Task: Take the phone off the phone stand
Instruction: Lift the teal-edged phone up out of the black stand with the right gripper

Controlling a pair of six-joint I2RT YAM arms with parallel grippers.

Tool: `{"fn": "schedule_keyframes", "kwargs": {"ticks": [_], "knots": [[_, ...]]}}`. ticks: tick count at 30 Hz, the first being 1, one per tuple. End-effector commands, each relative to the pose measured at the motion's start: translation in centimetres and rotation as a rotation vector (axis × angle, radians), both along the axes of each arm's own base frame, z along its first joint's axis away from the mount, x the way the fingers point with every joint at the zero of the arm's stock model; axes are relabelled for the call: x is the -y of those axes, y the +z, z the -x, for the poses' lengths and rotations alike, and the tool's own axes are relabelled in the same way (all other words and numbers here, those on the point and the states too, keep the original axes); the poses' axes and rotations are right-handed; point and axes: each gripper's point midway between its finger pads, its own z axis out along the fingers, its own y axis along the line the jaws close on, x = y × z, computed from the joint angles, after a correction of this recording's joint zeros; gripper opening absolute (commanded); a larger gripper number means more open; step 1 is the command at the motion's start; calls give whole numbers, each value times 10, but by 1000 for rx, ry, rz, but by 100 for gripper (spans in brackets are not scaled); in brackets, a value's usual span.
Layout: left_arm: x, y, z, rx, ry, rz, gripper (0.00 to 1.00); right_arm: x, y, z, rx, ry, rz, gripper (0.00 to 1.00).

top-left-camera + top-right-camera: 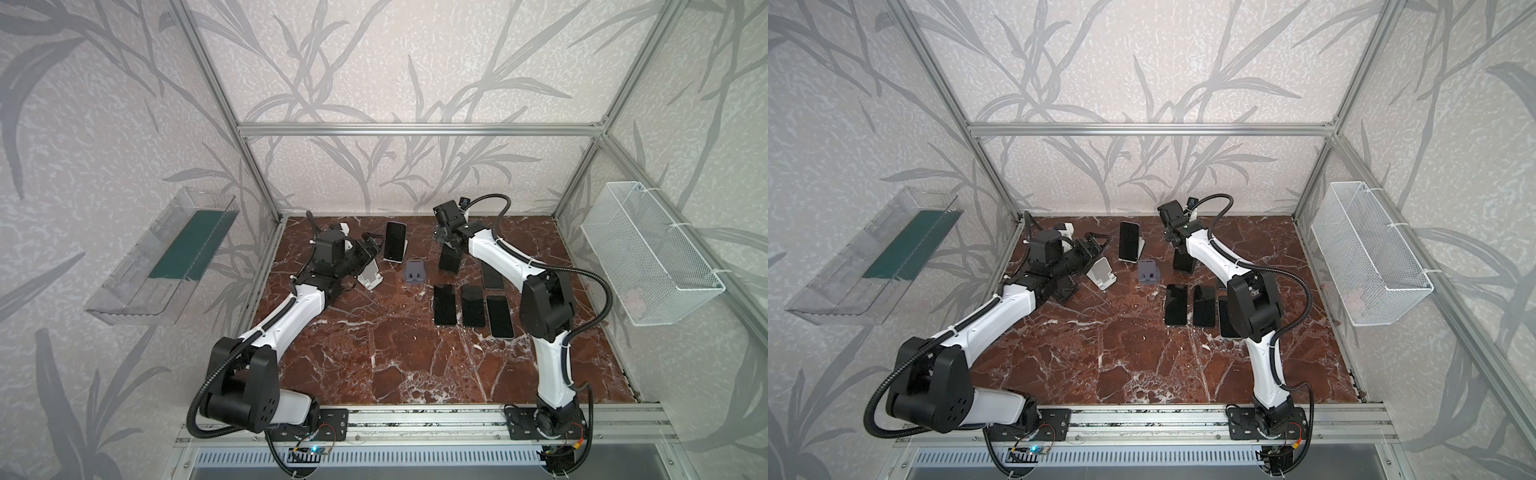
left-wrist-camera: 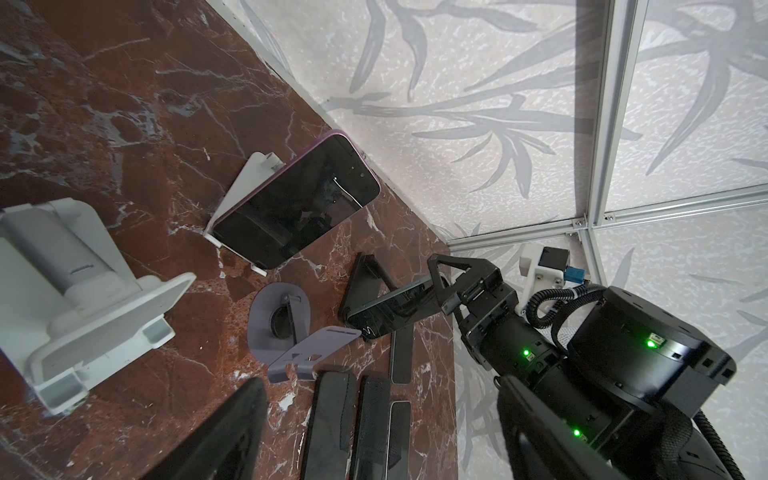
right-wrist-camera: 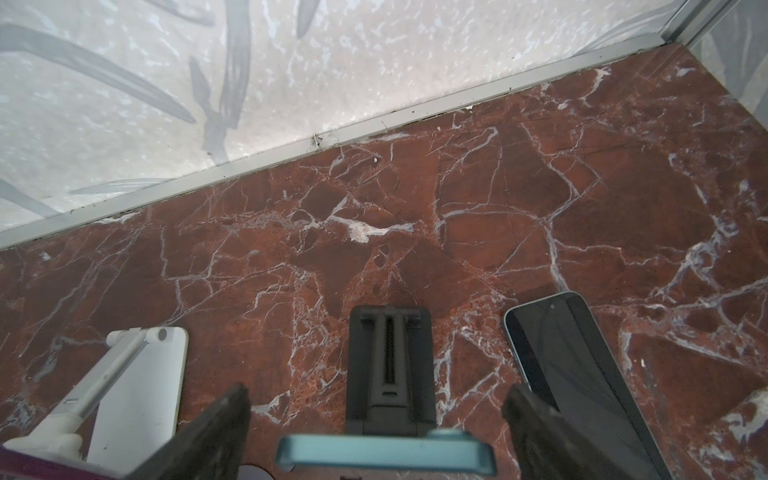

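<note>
On the marble table (image 1: pixel 374 365), the left gripper (image 1: pixel 370 246) hangs at the far left, jaws spread wide and empty. The right gripper (image 3: pixel 376 392), far and right of centre, straddles the teal-edged phone (image 3: pixel 386 451), with a gap on each side. The phone leans in the black stand (image 3: pixel 388 357).

Six phones (image 1: pixel 444 305) and four phone stands (image 1: pixel 415 276).

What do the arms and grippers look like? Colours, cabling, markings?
Same build on left arm and right arm: white link shells, black joint housings, black corrugated conduit alongside. Black left gripper and right gripper, wedge-shaped fingers. Green LEDs on the right arm's wrist.
</note>
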Motion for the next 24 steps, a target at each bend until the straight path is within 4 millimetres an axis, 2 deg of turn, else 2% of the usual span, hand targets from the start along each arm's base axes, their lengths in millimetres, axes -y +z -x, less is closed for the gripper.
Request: {"fn": "schedule_keyframes", "kwargs": {"ticks": [1, 13, 18, 24], "knots": [[-1, 17, -4, 48, 1, 4, 87, 4, -15, -4, -20, -16, -18, 91], [-3, 14, -6, 40, 3, 13, 87, 4, -31, -7, -52, 3, -21, 85], [-3, 15, -7, 40, 5, 19, 87, 3, -30, -7, -45, 27, -12, 76], [-4, 15, -7, 39, 5, 25, 87, 1, -17, -7, -3, 80, 18, 66]]}}
